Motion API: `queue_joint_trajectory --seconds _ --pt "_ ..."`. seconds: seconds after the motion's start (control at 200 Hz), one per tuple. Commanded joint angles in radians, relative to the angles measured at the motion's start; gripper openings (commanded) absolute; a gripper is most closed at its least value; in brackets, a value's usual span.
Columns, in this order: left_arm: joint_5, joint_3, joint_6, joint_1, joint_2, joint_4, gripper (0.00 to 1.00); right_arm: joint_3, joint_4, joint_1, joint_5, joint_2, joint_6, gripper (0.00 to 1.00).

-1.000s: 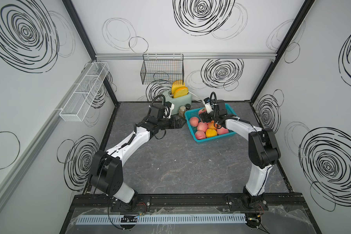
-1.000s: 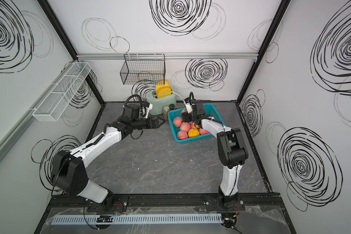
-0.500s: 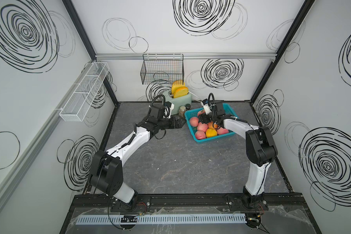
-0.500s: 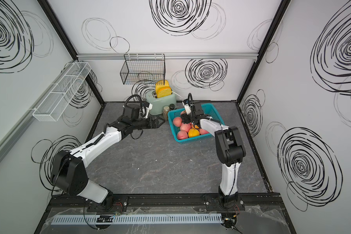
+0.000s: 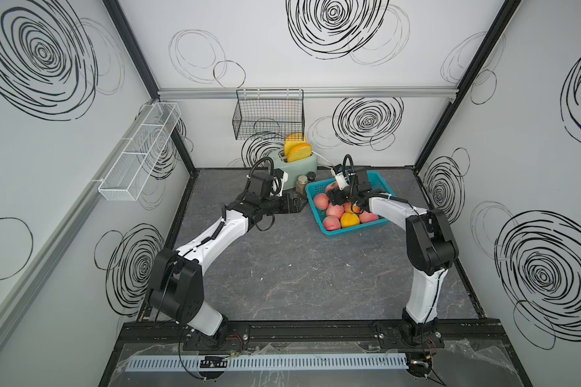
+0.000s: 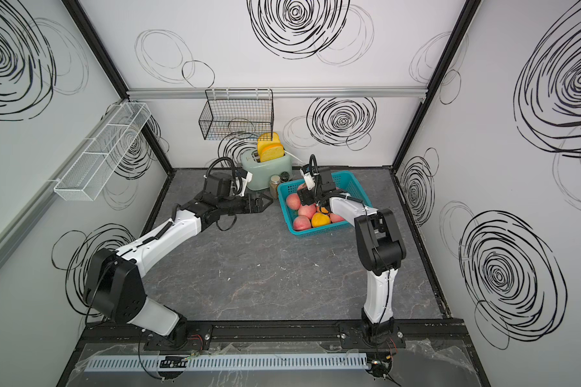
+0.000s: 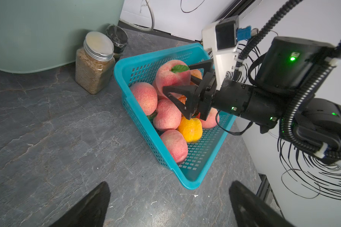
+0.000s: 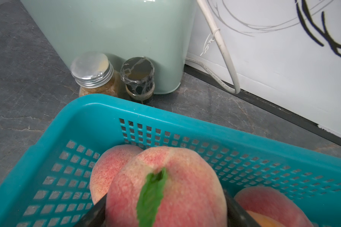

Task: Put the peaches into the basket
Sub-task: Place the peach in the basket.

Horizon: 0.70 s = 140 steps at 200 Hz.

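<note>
The teal basket stands at the back right and holds several peaches, mostly pink-red, some yellow or orange. My right gripper reaches into the basket, its black fingers against both sides of a pink peach with a green leaf. That peach rests on top of the pile. My left gripper hovers open over bare floor just left of the basket, holding nothing.
A pale green toaster with two bread slices stands behind the basket. Two small jars sit between toaster and basket. A black wire basket and a white mesh rack hang on the walls.
My right gripper has come down and slightly left, bringing the leafed peach onto the pile in the basket. The left arm has stayed put.
</note>
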Motion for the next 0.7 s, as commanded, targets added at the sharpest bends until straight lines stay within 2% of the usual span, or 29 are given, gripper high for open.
queue_joint_trajectory --seconds 0.0,0.255,0.695 --pt "-0.006 -0.01 0.012 0.009 -0.027 0.026 0.98 0.021 -0.02 0.003 0.009 -0.009 -0.014 0.86" --pt "-0.015 -0.01 0.017 0.012 -0.04 0.016 0.98 0.018 -0.021 0.005 0.021 -0.04 -0.014 0.91" --pt "-0.049 -0.052 0.032 0.041 -0.125 -0.031 0.98 -0.053 -0.025 0.028 0.053 -0.196 0.013 0.93"
